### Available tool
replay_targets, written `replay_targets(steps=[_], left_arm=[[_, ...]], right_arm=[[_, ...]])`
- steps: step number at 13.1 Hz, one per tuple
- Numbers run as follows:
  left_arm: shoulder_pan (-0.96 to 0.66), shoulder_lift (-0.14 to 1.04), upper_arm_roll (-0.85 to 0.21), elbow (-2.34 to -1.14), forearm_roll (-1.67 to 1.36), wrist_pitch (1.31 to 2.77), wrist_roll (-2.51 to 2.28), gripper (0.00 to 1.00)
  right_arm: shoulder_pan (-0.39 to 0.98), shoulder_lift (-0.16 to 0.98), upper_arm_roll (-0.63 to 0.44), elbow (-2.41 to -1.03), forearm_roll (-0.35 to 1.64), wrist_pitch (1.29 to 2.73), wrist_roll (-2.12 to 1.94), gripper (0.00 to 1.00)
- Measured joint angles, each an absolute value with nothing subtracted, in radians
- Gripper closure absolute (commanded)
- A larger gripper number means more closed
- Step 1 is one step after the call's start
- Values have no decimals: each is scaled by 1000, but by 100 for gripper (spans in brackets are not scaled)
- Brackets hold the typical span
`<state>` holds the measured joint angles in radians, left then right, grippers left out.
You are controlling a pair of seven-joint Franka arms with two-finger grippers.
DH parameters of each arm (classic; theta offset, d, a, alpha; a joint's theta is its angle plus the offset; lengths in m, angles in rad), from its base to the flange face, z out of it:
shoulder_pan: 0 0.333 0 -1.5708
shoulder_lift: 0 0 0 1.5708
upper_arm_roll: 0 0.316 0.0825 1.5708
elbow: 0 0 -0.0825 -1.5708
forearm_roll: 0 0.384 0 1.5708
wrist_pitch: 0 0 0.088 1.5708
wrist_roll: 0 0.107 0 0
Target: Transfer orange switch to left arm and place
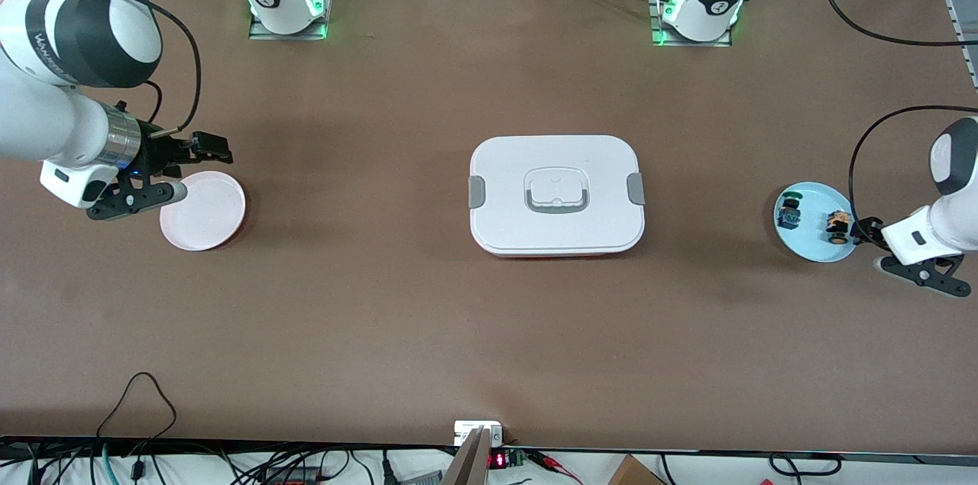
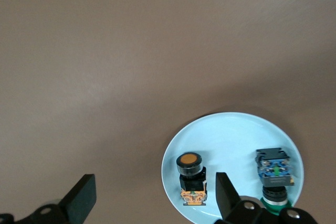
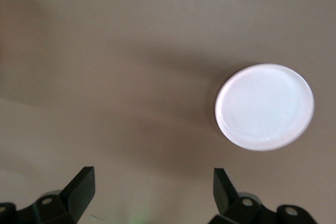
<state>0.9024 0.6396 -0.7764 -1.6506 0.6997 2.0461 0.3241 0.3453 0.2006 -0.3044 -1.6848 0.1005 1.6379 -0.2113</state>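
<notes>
The orange switch [image 1: 838,227] lies on a light blue plate [image 1: 814,244] at the left arm's end of the table. In the left wrist view the switch [image 2: 191,179] shows an orange round cap and an orange base. My left gripper [image 1: 867,231] is open and empty over the plate's edge; the switch lies between its fingers [image 2: 155,198], close to one fingertip [image 2: 226,195]. The white box [image 1: 556,195] stands shut at the table's middle. My right gripper [image 1: 216,149] is open and empty [image 3: 152,188] over bare table beside a pale pink plate [image 1: 202,211].
A small black piece with blue and green parts [image 1: 789,211] lies on the same blue plate [image 2: 231,140], beside the switch; the left wrist view shows it too [image 2: 274,174]. The pale plate [image 3: 265,107] holds nothing. Cables run along the table's edges.
</notes>
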Motion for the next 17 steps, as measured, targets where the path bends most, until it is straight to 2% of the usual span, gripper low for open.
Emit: replay_targets(steps=[3,5,7,8,10,12,15,17], left_arm=[[953,615,-882,-1626,665,2010,369,0],[929,561,-910,-1609,616,1966,382,0],[878,482,-900,-1596,511,1897,380,0],[839,436,-859,-1592,427,1861,380,0],[716,351,-698,-1570,263,1783,382,0],[528,295,-478,-1535,163,1713,381,0],[245,228,-169,-1524,67,1679,354,0],[147,184,-61,-1539,5,1652,261,0]], right_arm=[[350,199,-299,-1633,-86,1604,-201,0],[350,192,-299,-1597,-137,1602,-199,0],[333,188,-305,-1568,-146,1601,-171,0],[316,188,-307,-1552,-132,1599,-148,0],[281,188,-308,-1527,-62,1586,-112,0],[236,188,-287,-1505,-36,1558,-101,0],[88,186,-112,-1445,-36,1511,-68,0],[46,179,-51,-1427,-36,1493,-36,0]])
